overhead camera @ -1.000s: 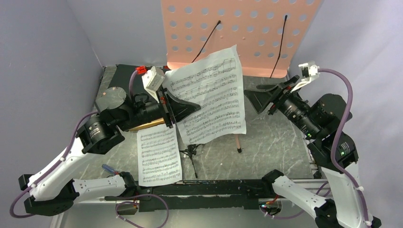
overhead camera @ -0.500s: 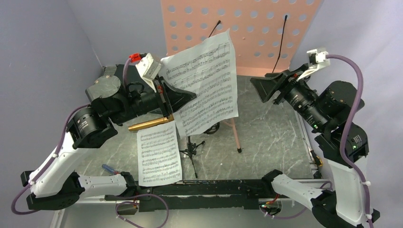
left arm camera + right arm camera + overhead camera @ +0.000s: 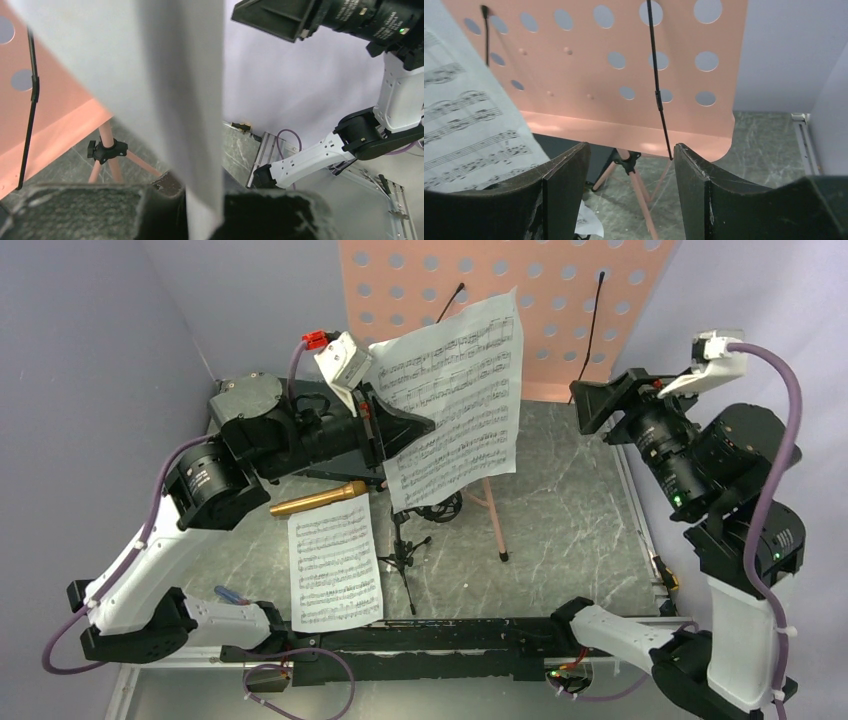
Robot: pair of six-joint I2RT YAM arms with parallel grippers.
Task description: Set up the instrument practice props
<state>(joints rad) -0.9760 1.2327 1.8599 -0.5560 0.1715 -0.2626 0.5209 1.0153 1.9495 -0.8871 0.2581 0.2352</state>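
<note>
Page [image 3: 470, 370] hangs pinched in the left gripper [image 3: 420, 425]; the right gripper [image 3: 590, 405] stands spread apart.

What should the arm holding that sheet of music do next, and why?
Probably carry the sheet further back and rest it on the pink stand. The left gripper pinches the sheet raised in front of the stand, whose face holds no page; the right gripper hovers open beside it.

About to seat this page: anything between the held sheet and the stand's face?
Nothing visible between them, but two black retainer wires lie on the music stand; the sheet likely must slip behind them.
</note>
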